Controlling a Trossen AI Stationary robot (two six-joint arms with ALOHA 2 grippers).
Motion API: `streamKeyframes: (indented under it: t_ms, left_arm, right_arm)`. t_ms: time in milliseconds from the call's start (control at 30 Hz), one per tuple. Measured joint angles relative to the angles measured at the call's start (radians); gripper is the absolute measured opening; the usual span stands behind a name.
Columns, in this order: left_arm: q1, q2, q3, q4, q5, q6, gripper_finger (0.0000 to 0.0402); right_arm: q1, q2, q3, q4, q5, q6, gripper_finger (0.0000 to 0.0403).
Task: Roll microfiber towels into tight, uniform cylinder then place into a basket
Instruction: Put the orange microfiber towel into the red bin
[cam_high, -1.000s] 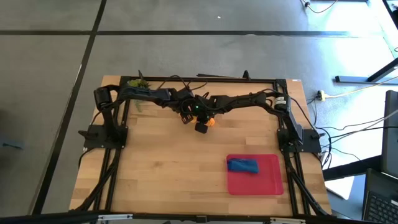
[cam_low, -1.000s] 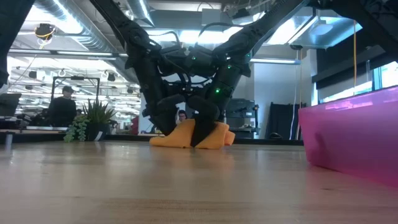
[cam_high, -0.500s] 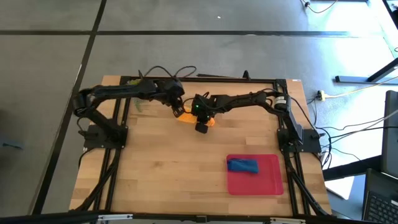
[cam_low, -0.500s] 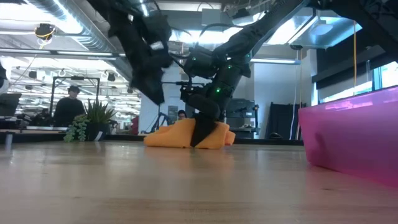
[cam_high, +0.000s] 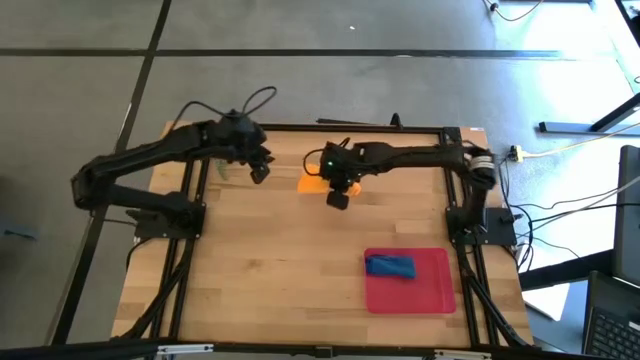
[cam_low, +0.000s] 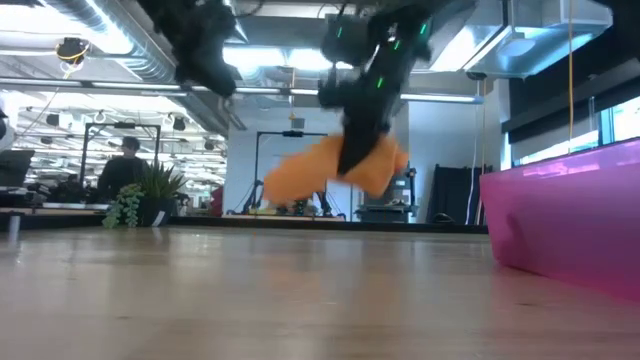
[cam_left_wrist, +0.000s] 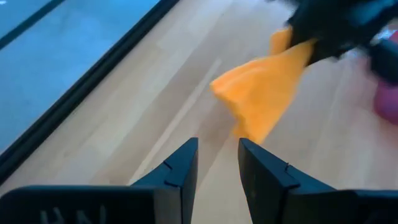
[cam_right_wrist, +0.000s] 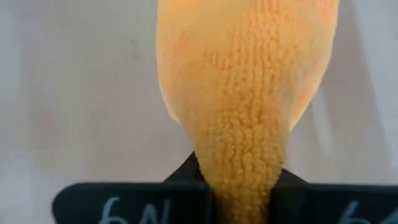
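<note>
Down near the front right corner of the wooden worktop (cam_high: 260, 260), we are looking at the red tray (cam_high: 432, 295), which is lying flat with the blue towel (cam_high: 390, 266) resting inside it, bunched into a short roll against the tray's far left part. Nothing else is showing in the tray, and in the low view its wall (cam_low: 570, 215) is filling the right side as a pink-red slab.

Up toward the far edge of the worktop, about midway along it, we are seeing the right gripper (cam_high: 338, 187) clenched on the orange towel (cam_high: 312, 181). In the low view that towel (cam_low: 330, 168) is hanging clear of the wood, draping down and to one side from the pinch. The right wrist view is showing the cloth (cam_right_wrist: 249, 99) squeezed between the two dark fingers (cam_right_wrist: 186, 171), its nubbly fabric spilling outward from the grip.

We are finding the left gripper (cam_high: 259, 168) well apart from the towel, closer to the far left corner, with its fingers (cam_left_wrist: 180, 171) parted and holding nothing; from its own camera the orange towel (cam_left_wrist: 264, 99) is dangling ahead of it, above the bare wood.

Beyond the table, a potted plant (cam_low: 140, 192) and a person (cam_low: 120, 172) are showing in the room.
</note>
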Motion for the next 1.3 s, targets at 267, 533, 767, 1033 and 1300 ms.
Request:
streamKeyframes:
  t_ms: [267,533,767,1033,1300]
  left_arm:
    - [0.0,-0.125,0.0,-0.025,-0.02,0.002,0.0104]
    - [-0.006,-0.162,0.0,-0.026,-0.018,0.08,0.0104]
    - [-0.007,-0.158,0.0,-0.017,-0.017,0.106,0.0104]
    - [-0.007,-0.158,0.0,-0.017,-0.016,0.106,0.0104]
    - [-0.007,-0.158,0.0,0.017,-0.015,0.101,0.0104]
  right_arm:
    - [0.15,-0.239,0.002,-0.163,0.101,0.164,0.0019]
    - [0.417,-0.374,0.004,-0.379,0.175,0.517,0.0019]
    - [0.663,-0.368,0.004,-0.457,0.163,0.864,0.002]
    - [0.865,-0.348,0.004,-0.552,0.128,1.23,0.0019]
    - [0.946,-0.255,0.004,-0.65,0.048,1.263,0.0019]
